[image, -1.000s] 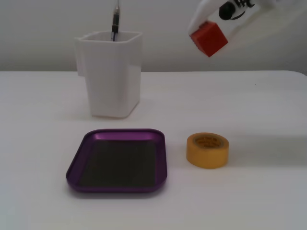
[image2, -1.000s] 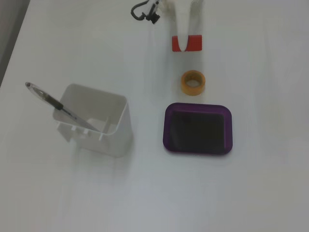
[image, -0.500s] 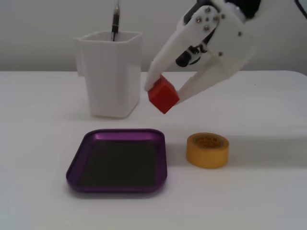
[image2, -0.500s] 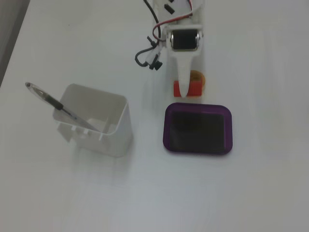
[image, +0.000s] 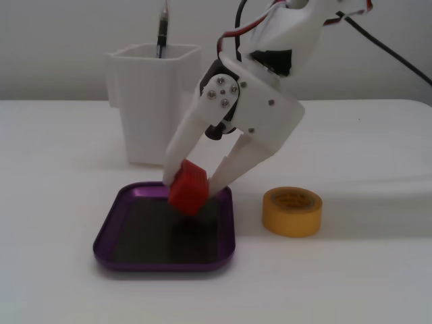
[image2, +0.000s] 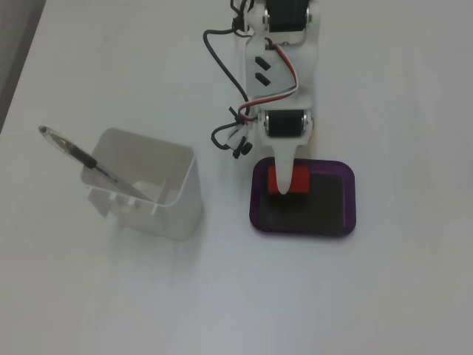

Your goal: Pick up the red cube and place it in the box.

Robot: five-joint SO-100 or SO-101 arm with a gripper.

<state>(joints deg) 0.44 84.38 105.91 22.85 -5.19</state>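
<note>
1. a tall white square cup (image: 154,101) with smooth walls is seen behind the box in a fixed view, and a dark pen (image: 162,32) stands in it; in the other fixed view the cup (image2: 151,188) lies well apart to the left of the box, with the pen (image2: 89,161) leaning across its opening.
2. a yellow tape roll (image: 292,211) lies flat on the white tabletop (image: 358,270) just right of the box, apart from it.
3. the space over the box's back part is taken up by the white plastic arm and its red and black wires (image2: 236,81).
4. the red cube (image: 187,187) is clamped between the two white fingers (image: 174,152) and held tilted above the back edge of the box (image: 108,236), one corner pointing down; whether it touches the bottom cannot be told.
5. from above, the red cube (image2: 299,180) is partly hidden by a finger, and its long axis appears to run across the width of the box (image2: 347,200).
6. the cube is matte and solid with softened edges; the box is a shallow purple metallic tray with rounded corners, a low rim and a dark flat bottom.
</note>
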